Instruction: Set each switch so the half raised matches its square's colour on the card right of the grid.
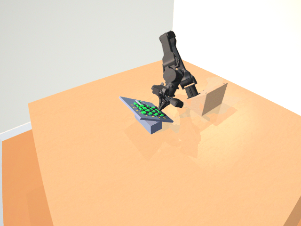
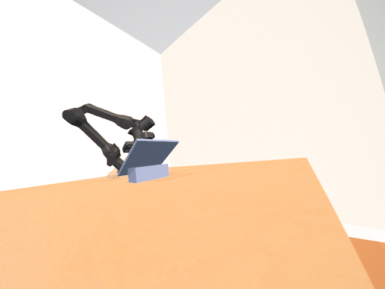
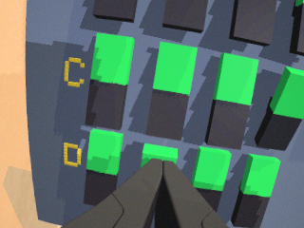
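The tilted blue panel (image 1: 126,100) (image 2: 149,153) (image 3: 42,109) carries green and dark grey switches. My gripper (image 1: 159,110) (image 3: 160,169) is shut and empty, its tips at the second switch (image 3: 160,153) from the left in row D. Only a short green strip of that switch shows; its dark half is hidden behind the fingers, and contact is unclear. The first row D switch (image 3: 104,153) and the third (image 3: 212,168) stand on either side. Row C lies farther up, starting with a green-and-dark switch (image 3: 111,59). The card is out of the wrist view and unreadable in the top view.
The panel rests on a blue block (image 1: 155,126) (image 2: 150,173). A brown upright board (image 1: 214,99) stands by the arm's base. The wooden table (image 1: 121,170) (image 2: 186,224) extends around them. The fourth row D switch (image 3: 260,175) is right of the fingers.
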Controlling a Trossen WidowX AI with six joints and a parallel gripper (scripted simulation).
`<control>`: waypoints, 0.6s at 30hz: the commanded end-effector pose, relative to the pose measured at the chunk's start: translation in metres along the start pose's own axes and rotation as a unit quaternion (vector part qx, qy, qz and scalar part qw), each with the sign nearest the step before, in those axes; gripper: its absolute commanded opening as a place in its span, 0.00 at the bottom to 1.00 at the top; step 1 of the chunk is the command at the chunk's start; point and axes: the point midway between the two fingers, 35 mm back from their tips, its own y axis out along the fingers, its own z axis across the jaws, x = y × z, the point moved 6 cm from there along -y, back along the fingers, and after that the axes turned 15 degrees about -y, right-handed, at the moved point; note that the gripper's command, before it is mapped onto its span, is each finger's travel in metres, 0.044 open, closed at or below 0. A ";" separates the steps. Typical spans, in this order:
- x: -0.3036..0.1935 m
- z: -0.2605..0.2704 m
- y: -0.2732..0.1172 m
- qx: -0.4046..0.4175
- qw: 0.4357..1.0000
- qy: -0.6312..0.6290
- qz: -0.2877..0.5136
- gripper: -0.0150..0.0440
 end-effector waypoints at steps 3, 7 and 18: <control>0.000 0.001 0.001 0.003 1.000 -0.002 0.001 0.25; 0.000 0.001 0.002 0.003 1.000 -0.002 0.001 0.25; 0.000 0.001 0.003 0.003 1.000 -0.002 0.001 0.25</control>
